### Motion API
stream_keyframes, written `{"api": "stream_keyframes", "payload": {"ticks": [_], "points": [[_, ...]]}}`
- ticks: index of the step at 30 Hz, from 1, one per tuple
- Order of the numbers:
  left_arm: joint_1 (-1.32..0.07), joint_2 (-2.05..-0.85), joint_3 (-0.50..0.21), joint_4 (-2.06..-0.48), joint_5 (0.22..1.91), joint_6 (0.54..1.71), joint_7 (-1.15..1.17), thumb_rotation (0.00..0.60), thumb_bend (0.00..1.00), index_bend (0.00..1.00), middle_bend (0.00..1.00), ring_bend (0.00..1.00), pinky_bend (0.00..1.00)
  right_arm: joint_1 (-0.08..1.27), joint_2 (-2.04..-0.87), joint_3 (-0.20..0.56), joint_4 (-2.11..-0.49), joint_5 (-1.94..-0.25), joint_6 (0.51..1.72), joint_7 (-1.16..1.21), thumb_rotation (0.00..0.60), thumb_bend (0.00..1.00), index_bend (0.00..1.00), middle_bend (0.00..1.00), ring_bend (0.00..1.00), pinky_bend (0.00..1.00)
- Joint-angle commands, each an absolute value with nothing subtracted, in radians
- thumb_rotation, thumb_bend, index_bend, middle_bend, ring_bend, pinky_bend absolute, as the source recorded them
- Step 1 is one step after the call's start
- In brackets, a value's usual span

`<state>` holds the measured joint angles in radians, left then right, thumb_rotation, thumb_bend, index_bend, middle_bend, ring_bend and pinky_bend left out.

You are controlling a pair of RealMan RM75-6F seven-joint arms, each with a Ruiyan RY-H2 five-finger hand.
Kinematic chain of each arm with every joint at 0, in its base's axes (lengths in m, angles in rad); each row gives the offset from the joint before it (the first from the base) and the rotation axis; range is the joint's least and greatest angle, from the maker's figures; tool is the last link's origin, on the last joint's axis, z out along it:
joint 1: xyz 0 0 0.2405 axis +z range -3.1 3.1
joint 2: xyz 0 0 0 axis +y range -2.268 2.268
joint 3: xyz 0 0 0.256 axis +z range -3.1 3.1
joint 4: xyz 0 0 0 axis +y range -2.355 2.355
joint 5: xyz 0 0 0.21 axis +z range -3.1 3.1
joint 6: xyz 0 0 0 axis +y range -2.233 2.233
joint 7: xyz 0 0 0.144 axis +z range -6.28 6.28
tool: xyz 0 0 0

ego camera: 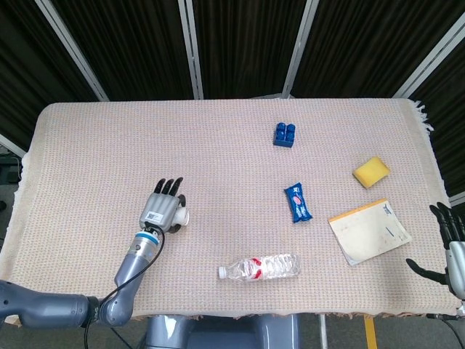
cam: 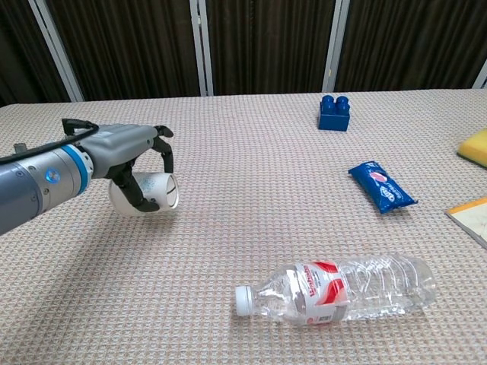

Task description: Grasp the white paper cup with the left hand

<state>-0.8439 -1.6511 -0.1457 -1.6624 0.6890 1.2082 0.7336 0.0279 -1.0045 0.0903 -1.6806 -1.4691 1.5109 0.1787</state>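
The white paper cup point(cam: 148, 194) lies on its side in my left hand point(cam: 125, 163), its open mouth facing right. The hand's fingers curl over the cup from above and it hangs a little above the table cloth. In the head view the left hand point(ego camera: 163, 207) covers most of the cup point(ego camera: 182, 216), with only the rim showing at its right side. My right hand point(ego camera: 452, 247) sits at the table's right edge, fingers spread, holding nothing.
A clear plastic bottle point(cam: 338, 289) lies on its side near the front edge. A blue snack packet point(cam: 380, 186), a blue brick point(cam: 335, 112), a yellow sponge point(ego camera: 371, 171) and a notepad point(ego camera: 368, 230) lie to the right.
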Motion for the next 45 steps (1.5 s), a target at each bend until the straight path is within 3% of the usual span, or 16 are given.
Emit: {"api": "stream_keyframes", "payload": {"ticks": [1, 11, 20, 36, 39, 45], "points": [[-0.771, -1.615, -0.207, -1.734, 0.747, 1.197, 0.526, 0.6, 0.17, 0.46, 0.0, 0.0, 0.0, 0.028, -1.005, 0.09, -1.681, -1.471, 1.511, 0.177, 0.6, 0.06, 0.0, 0.0, 0.0, 0.0], [-0.655, -1.638, -0.174, -1.629, 0.964, 1.161, 0.148, 0.6, 0.17, 0.48, 0.0, 0.0, 0.0, 0.033, -1.012, 0.085, -1.683, -1.471, 1.498, 0.163, 0.6, 0.06, 0.0, 0.0, 0.0, 0.0], [-0.61, -1.649, -0.128, -1.486, 1.119, 1.041, -0.154, 0.6, 0.17, 0.48, 0.0, 0.0, 0.0, 0.035, -1.014, 0.087, -1.677, -1.465, 1.493, 0.166, 0.6, 0.06, 0.0, 0.0, 0.0, 0.0], [-0.562, -1.609, -0.076, -1.421, 1.224, 0.982, -0.284, 0.6, 0.17, 0.47, 0.0, 0.0, 0.0, 0.034, -1.017, 0.086, -1.68, -1.468, 1.499, 0.157, 0.6, 0.06, 0.0, 0.0, 0.0, 0.0], [-0.547, -1.59, -0.071, -1.419, 1.247, 0.993, -0.303, 0.6, 0.17, 0.43, 0.0, 0.0, 0.0, 0.034, -1.019, 0.086, -1.678, -1.469, 1.5, 0.155, 0.6, 0.06, 0.0, 0.0, 0.0, 0.0], [-0.525, -1.55, -0.066, -1.434, 1.275, 1.006, -0.333, 0.6, 0.17, 0.2, 0.0, 0.0, 0.0, 0.033, -1.021, 0.086, -1.677, -1.473, 1.504, 0.151, 0.6, 0.06, 0.0, 0.0, 0.0, 0.0]]}}
